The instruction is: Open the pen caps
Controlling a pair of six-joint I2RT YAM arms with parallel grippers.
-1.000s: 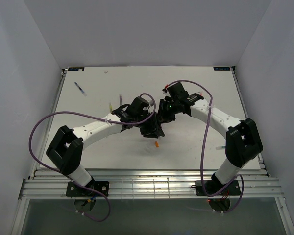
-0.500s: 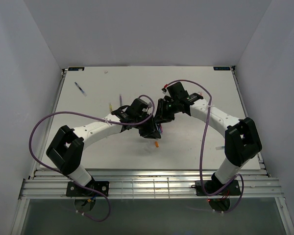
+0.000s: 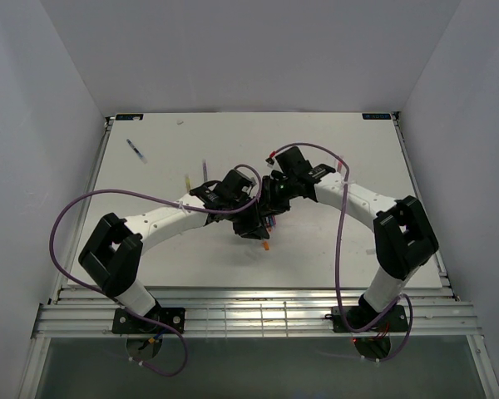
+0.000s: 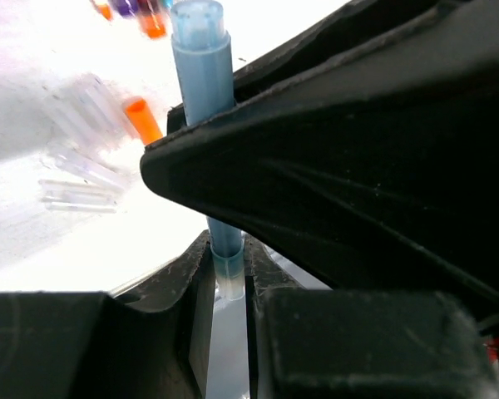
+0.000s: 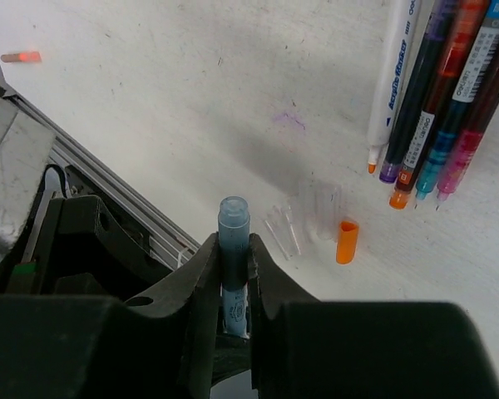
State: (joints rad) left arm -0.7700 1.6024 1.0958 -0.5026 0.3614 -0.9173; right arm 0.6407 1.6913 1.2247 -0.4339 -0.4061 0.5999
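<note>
- We are pinching the blue pen (image 4: pixel 228 332) in our left gripper (image 4: pixel 227 258)
- Our right gripper (image 5: pixel 231 253) is clamping its barrel near the orange cap (image 5: pixel 345 241)

The pens (image 5: pixel 441 91) run off the top edge, and the clear caps (image 4: pixel 87 170) are blurred.

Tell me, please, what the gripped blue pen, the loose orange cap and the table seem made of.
The blue pen: likely plastic, dull, perhaps slightly translucent; its colour is even, without glint. The orange cap: plastic, smooth, opaque, bright. The table: a hard white board, matte, probably laminate or painted; it shows fine scuffs and a faint purple stain.
</note>
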